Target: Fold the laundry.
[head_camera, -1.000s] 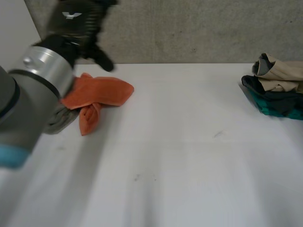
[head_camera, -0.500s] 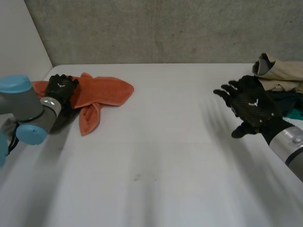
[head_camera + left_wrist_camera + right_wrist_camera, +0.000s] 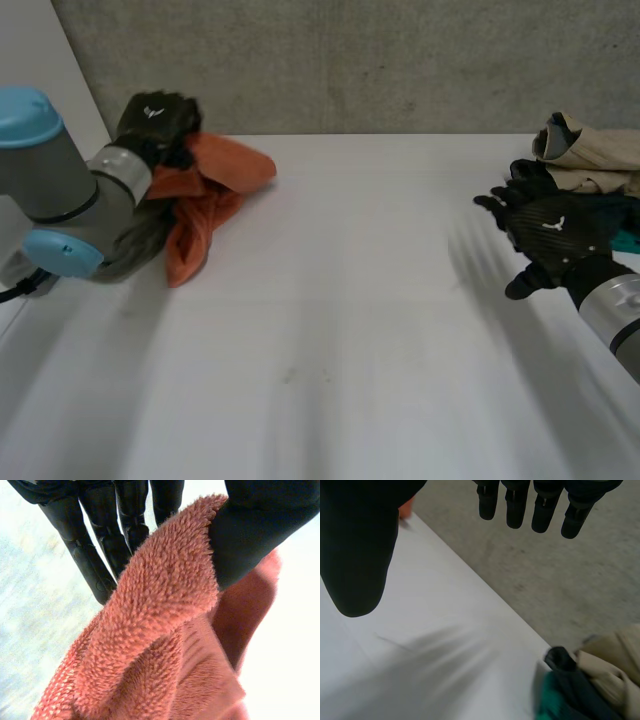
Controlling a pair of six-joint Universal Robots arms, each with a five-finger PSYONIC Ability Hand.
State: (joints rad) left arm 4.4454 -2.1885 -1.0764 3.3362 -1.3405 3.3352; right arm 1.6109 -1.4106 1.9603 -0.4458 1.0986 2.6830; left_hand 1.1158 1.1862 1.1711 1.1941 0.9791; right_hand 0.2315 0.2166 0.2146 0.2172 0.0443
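At table (image 3: 350, 350) far-left corner: left hand (image 3: 155, 120) pinches orange towel (image 3: 215, 175) by one fold; right hand (image 3: 548, 235) spread, empty, by right-edge clothes pile (image 3: 590, 170). Pinch looks deep, towel unlikely to slip out.

The left arm (image 3: 60, 190) is covering the orange towel's (image 3: 228, 165) left side; the clothes pile (image 3: 592, 152) at far right is running past the edge.

orange towel (image 3: 235, 165); beige, dark and teal clothes pile (image 3: 590, 160); white table (image 3: 350, 300).
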